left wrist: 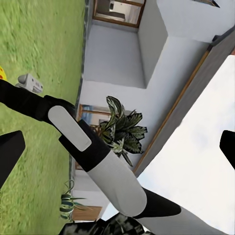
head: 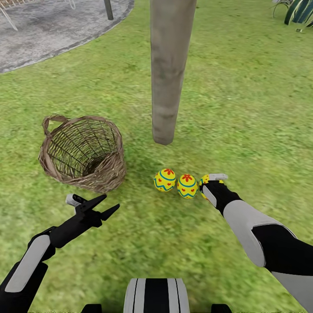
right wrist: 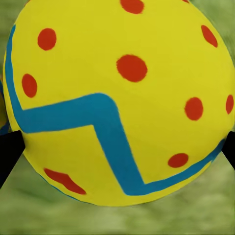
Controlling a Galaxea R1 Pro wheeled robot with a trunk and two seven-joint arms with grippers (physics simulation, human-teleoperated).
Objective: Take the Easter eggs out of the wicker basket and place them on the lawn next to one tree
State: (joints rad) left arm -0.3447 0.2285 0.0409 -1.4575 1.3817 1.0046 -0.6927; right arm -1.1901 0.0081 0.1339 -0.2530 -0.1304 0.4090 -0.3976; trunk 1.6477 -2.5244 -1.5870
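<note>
Wicker basket (head: 82,152) at my left: brown open weave, rough, matt. Three Easter eggs (head: 187,186): smooth painted shells, matt yellow, blue and red. Tree (head: 168,69) trunk, upper centre: grey-beige, mottled, fairly smooth. My fingers (head: 96,201): matt black. Lawn (head: 243,108): short, patchy grass.

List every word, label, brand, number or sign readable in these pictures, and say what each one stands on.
None: no readable text stands on anything here. The eggs carry only painted blue zigzags and red marks, no letters. The basket, the tree trunk, the house wall and both arms are unmarked.
</note>
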